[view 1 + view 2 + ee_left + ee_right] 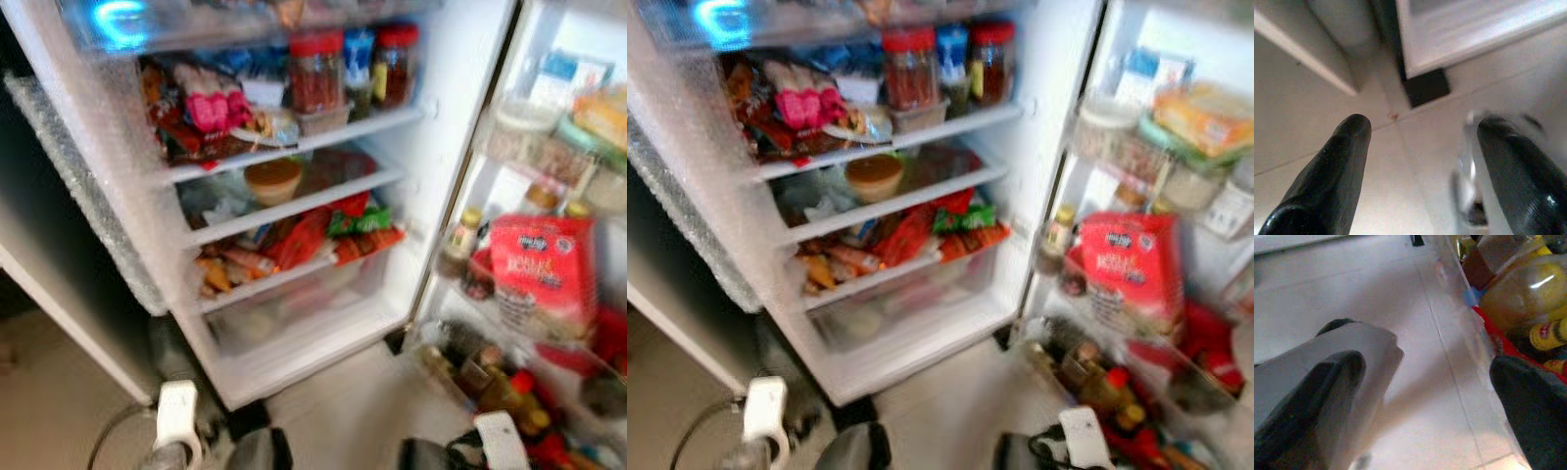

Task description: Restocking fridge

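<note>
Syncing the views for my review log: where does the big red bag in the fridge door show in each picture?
Left eye: red bag at right, on the door shelf.
Right eye: same bag, nearer centre.
Left wrist: not in it.
Right wrist: not in it.
Shared landmark: red-lidded jar on the upper fridge shelf.
</note>
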